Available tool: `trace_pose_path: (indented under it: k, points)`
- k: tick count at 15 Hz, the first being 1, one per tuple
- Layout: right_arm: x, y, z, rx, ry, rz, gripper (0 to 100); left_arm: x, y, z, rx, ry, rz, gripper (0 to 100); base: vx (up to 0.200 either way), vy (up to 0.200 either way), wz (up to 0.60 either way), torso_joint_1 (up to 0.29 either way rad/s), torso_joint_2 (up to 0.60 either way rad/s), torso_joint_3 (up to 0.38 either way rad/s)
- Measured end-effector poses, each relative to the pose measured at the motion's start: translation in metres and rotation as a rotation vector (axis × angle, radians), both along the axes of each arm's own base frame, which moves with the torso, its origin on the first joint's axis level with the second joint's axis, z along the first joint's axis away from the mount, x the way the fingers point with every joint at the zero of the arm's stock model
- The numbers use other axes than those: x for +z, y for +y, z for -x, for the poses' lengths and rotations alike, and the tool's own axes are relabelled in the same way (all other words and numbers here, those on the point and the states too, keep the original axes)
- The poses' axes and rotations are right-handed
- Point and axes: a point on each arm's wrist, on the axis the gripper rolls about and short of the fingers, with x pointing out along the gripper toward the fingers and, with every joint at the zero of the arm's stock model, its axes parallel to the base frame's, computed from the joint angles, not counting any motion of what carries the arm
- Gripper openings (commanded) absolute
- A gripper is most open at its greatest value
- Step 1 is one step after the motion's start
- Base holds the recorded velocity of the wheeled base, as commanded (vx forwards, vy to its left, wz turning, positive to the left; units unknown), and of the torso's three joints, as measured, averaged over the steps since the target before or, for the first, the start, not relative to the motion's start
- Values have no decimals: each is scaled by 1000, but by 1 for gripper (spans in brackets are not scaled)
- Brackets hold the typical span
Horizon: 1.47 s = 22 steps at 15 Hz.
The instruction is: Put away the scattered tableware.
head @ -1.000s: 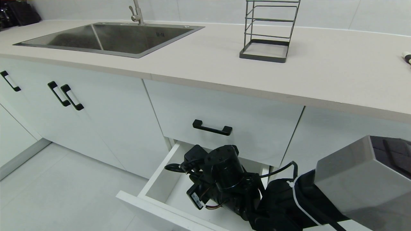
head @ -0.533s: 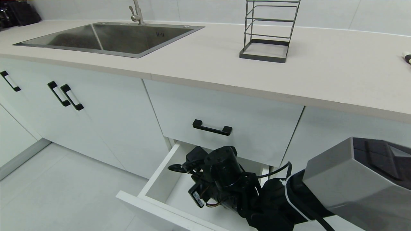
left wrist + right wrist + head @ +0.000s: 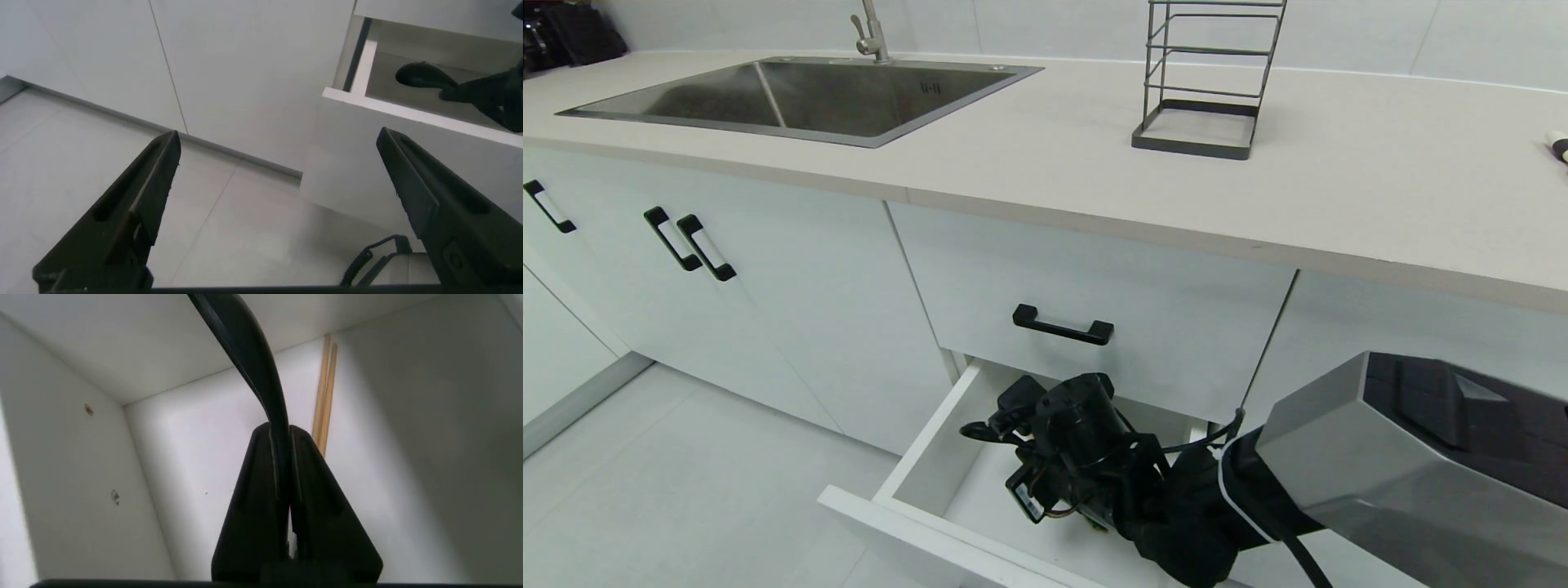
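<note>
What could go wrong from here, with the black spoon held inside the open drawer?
1. The right gripper pinches the black spoon by its thin handle; it might twist or slip.
2. Released here, it could land across the chopsticks lying in the drawer.
3. The right arm sits just under the closed upper drawer; lifting out may bump it.

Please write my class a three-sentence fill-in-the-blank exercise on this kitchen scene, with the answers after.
The right gripper holds a ____ spoon over the open drawer.
Inside that drawer lie two wooden ____.
The left gripper hangs above the floor, jaws ____.
Missing words: black; chopsticks; open.
</note>
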Motion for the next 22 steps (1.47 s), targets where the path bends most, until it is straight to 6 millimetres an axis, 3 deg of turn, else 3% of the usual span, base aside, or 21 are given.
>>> trace_pose_path:
  k: [4, 11, 22]
  points:
    - [-9, 1, -10, -21, 1, 6, 0, 0, 0, 0, 0, 0, 0, 100, 0, 0, 0, 0, 0, 0]
    - [-40, -3, -22, -85, 28, 82, 0, 0, 0, 0, 0, 0, 0, 100, 0, 0, 0, 0, 0, 0]
    - [-67, 11, -40, -99, 40, 95, 0, 0, 0, 0, 0, 0, 0, 100, 0, 0, 0, 0, 0, 0]
